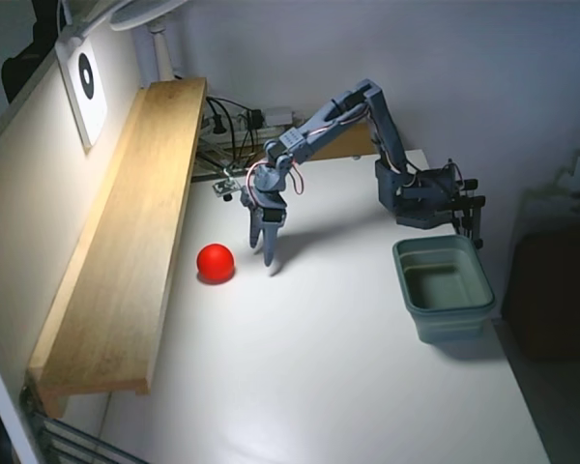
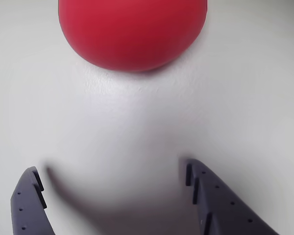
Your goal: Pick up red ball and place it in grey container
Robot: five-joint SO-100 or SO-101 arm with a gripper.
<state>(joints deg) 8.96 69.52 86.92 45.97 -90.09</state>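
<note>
The red ball [image 1: 215,263] rests on the white table, just left of my gripper [image 1: 266,253], which points down close to the surface. In the wrist view the red ball [image 2: 132,32] fills the top of the picture, ahead of the two grey fingertips [image 2: 29,191] at the bottom. The jaws stand wide apart with only bare table between them, and the gripper [image 2: 112,178] touches nothing. The grey container [image 1: 443,287] sits empty at the table's right side, well away from the ball.
A long wooden shelf [image 1: 126,232] runs along the left wall beside the ball. The arm's base [image 1: 420,198] is clamped at the back right, just behind the container. Cables and a power strip [image 1: 242,126] lie at the back.
</note>
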